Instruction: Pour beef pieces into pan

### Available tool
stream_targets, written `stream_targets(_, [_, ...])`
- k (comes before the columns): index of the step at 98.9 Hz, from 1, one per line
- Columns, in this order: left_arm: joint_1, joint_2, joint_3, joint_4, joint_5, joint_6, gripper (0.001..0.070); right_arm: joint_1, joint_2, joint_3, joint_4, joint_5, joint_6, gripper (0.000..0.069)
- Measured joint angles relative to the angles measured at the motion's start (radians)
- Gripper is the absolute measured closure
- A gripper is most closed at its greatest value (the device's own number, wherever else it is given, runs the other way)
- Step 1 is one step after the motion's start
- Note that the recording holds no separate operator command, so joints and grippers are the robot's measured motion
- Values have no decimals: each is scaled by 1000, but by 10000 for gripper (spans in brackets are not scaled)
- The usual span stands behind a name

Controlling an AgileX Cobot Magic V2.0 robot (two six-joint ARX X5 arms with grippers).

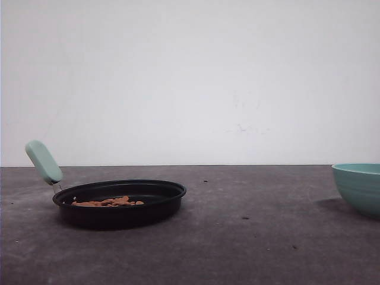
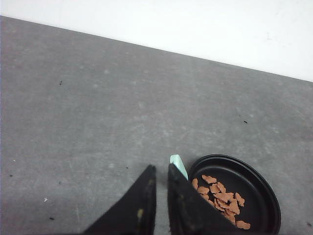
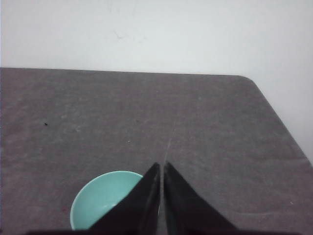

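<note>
On the grey table (image 1: 237,237) in the front view, the pan (image 1: 119,205) sits toward the left, flat on the surface, its mint-green handle (image 1: 43,161) angled up and away to the left. The beef pieces (image 1: 110,202) lie inside it as a low reddish-brown scatter on the pan floor, showing just over the near rim. Far to the right, cut by the frame edge, stands a teal bowl (image 1: 359,187) — well apart from the pan. Behind everything is a plain white wall (image 1: 190,77).

In the left wrist view, the left gripper (image 2: 160,169) hangs above the table with its two dark fingers brought close together, only a thin slit between the tips and nothing between them. Just beside the fingers the pan (image 2: 259,191) appears from above, and the beef pieces (image 2: 222,196) are gathered on the part of its floor nearest the gripper. A sliver of the mint handle (image 2: 179,165) peeks out behind one finger.

In the right wrist view, the right gripper (image 3: 161,166) likewise has its fingers pressed nearly tip to tip — closed on nothing. Under it sits the teal bowl (image 3: 100,200), partly hidden by one finger; what shows of its inside looks bare. The table's rounded far corner (image 3: 252,81) meets the white wall.
</note>
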Motion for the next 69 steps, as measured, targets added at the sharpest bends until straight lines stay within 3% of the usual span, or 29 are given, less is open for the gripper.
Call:
stream_targets(21, [0, 0, 0, 0, 0, 0, 693, -70, -89, -261, 255, -64, 3, 681])
stream_targets(41, [0, 0, 0, 0, 0, 0, 693, -80, -156, -411, 224, -98, 9, 681])
stream_targets(69, [0, 0, 0, 0, 0, 0, 693, -80, -153, -493, 213, -125, 76, 681])
